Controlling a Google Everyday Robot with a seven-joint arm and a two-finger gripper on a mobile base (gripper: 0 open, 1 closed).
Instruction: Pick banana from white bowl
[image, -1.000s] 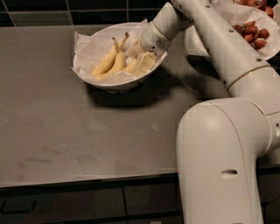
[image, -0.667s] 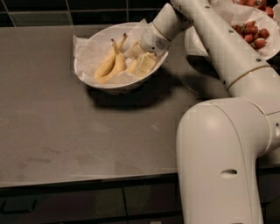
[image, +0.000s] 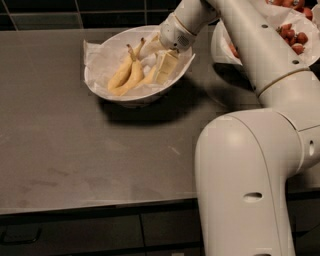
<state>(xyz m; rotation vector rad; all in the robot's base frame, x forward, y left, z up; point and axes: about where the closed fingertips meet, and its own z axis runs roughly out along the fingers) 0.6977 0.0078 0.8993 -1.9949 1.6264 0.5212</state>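
The white bowl (image: 131, 98) with a crumpled paper liner stands on the dark table at the back, left of my arm. Two slim bananas (image: 126, 73) with long stems lie side by side in its middle. To their right a piece of the thicker banana (image: 149, 75) shows, and the rest is hidden under my gripper. My gripper (image: 165, 67) reaches down into the right side of the bowl, right over that banana and touching or nearly touching it.
A second white bowl (image: 220, 46) holding red strawberries (image: 295, 36) stands at the back right, partly behind my arm. My arm's large white body (image: 250, 175) fills the right foreground. The grey table top (image: 75, 150) runs to a front edge low in view.
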